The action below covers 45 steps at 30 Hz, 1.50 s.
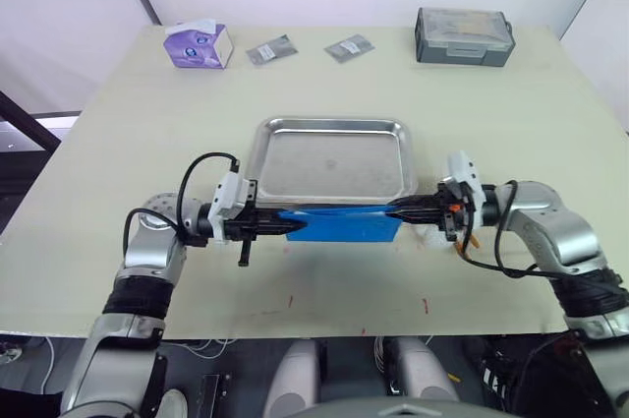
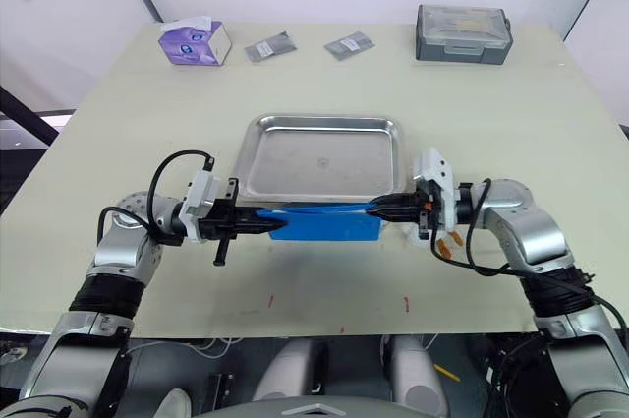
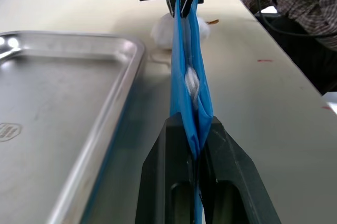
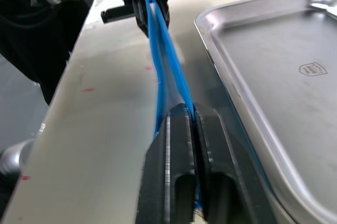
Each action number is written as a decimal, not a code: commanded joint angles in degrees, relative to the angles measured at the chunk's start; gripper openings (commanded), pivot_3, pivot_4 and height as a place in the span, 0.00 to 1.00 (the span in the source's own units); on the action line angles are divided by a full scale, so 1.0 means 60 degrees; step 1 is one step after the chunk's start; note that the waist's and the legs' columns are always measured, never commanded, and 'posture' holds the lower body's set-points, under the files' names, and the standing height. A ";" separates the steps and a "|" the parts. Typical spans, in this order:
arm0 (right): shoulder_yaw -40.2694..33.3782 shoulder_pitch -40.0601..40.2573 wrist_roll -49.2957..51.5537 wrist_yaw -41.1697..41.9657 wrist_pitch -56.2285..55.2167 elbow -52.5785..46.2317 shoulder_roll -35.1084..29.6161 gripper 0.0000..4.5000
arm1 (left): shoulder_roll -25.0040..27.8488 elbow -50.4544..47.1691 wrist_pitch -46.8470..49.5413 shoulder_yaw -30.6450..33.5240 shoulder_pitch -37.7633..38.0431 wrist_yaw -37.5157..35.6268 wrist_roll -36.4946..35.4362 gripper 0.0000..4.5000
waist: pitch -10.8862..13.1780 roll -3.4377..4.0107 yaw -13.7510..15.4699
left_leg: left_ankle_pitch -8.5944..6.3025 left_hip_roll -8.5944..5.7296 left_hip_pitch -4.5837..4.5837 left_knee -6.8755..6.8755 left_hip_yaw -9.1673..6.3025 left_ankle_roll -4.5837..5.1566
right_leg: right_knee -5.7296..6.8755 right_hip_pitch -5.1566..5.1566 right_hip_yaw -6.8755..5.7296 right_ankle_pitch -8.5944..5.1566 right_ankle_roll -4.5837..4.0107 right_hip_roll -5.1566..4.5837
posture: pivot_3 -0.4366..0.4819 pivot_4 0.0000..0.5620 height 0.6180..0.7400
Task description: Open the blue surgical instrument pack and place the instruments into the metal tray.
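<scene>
The blue surgical instrument pack (image 1: pixel 339 224) hangs in the air at the 6 o'clock edge of the metal tray (image 1: pixel 331 157), just in front of its rim. In the left eye view, our left pincer (image 1: pixel 280 225) pinches the pack's 9 o'clock end and our right pincer (image 1: pixel 397 209) pinches its 3 o'clock end, so the pack is stretched between them above the tabletop (image 1: pixel 491 123).

In the left wrist view, the two black fingers (image 3: pixel 168 155) squeeze the blue wrap tight. The wrap looks thin, soft and floppy, so we think it could tear or slip. The edges look like the best place to grab. A white lump (image 3: pixel 192 83) shows between the layers; we cannot tell what it is.

In the right wrist view, the wrap is clamped the same way. The instruments are hidden inside, so we cannot count them.
</scene>
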 commanded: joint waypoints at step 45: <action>-0.3880 0.1548 0.4808 -0.2461 0.3207 -0.2829 -0.0518 0.00 | -0.0303 -0.0470 -0.0148 0.0002 -0.0066 0.0293 0.0546 0.00 | 0.0009 0.0007 -0.0024 | 0.0000 0.0001 0.0002 -0.0001 0.0008 0.0001 | 0.0001 0.0003 0.0008 0.0000 0.0000 0.0007 | 0.48 0.27 0.95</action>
